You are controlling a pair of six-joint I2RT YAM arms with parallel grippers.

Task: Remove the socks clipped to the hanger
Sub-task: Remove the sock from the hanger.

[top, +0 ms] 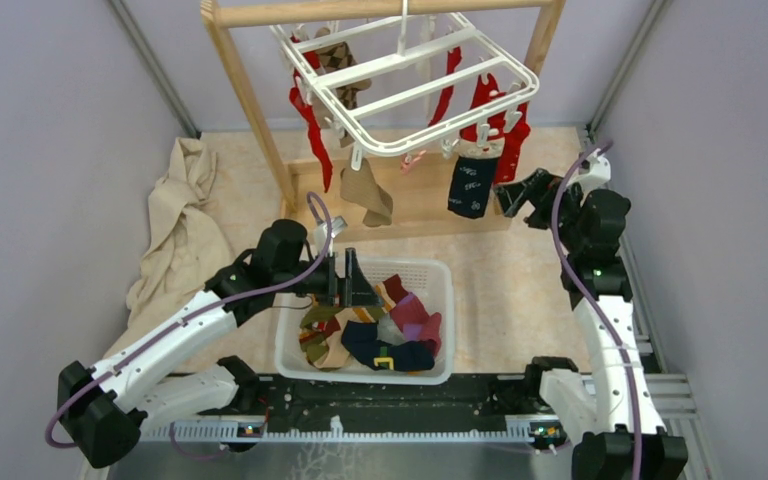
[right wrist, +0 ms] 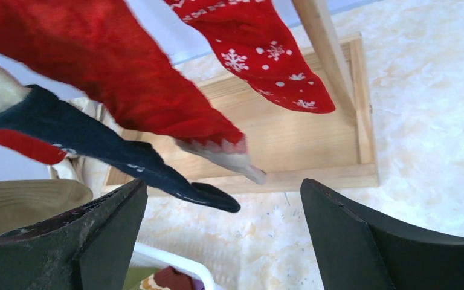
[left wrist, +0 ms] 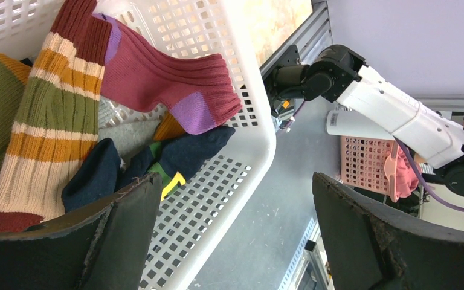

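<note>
Many socks [top: 380, 332] are laid in the basket [top: 441, 278]; several are left clipped to the hanger [top: 415, 92] at 12 o'clock. The left tool [top: 346, 280] and right tool [top: 513, 196] are spread, nothing is held.

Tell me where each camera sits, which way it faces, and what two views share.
Top external: above and behind, looking down on hanger, basket, left arm, right arm.
Left wrist: over the basket, looking in at socks; open left gripper, right arm show.
Right wrist: near the hanger, facing the hanging navy sock; open right gripper shows.
Shared: top and left wrist both show the basket.
</note>
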